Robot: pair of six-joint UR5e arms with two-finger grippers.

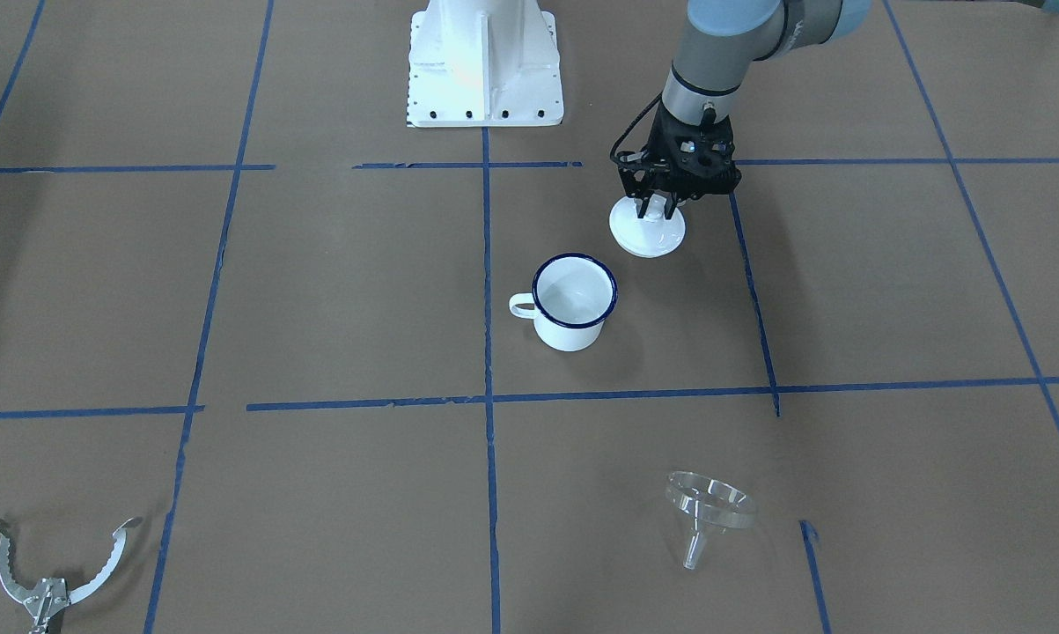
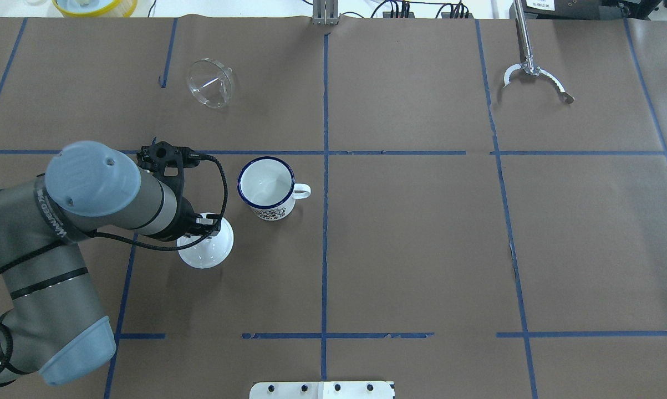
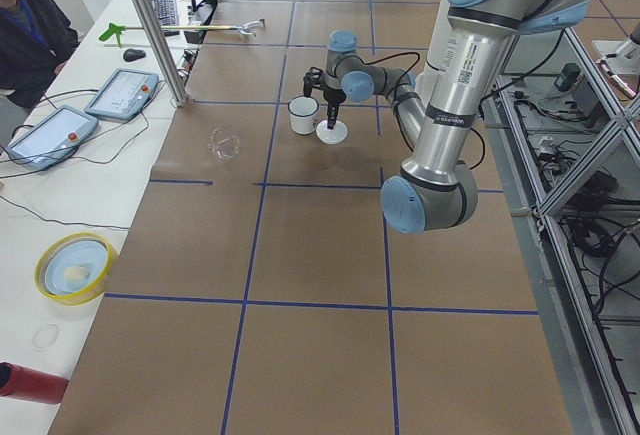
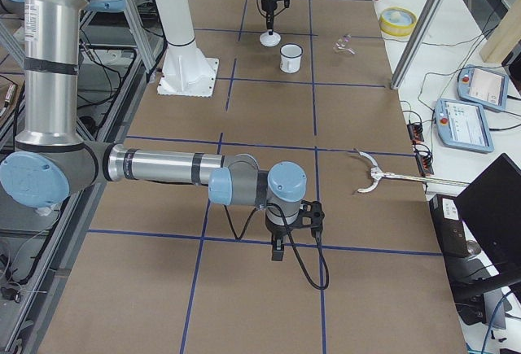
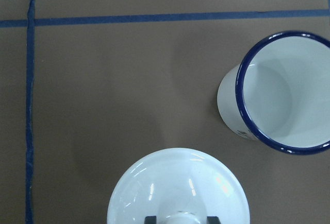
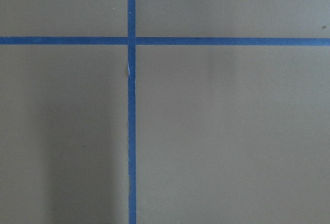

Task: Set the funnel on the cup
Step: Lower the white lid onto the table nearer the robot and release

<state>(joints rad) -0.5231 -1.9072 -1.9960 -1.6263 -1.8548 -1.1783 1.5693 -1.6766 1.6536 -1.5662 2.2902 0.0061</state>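
Left gripper [image 1: 657,210] pinches the lid [image 1: 648,236] by its knob, beside the cup [image 1: 573,304]. Funnel [image 1: 705,511] lies well apart. Right gripper [image 4: 278,250]: fully open.

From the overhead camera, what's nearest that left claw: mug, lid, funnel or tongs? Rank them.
1. Lid, directly under the left gripper.
2. Mug, beside it.
3. Funnel, farther across the table.
4. Tongs, far right corner.

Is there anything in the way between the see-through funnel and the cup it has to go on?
No, nothing visible. Only bare table lies between the funnel and the cup, and the cup's mouth is open. The white lid hangs beside the cup, not on it, under the left gripper.
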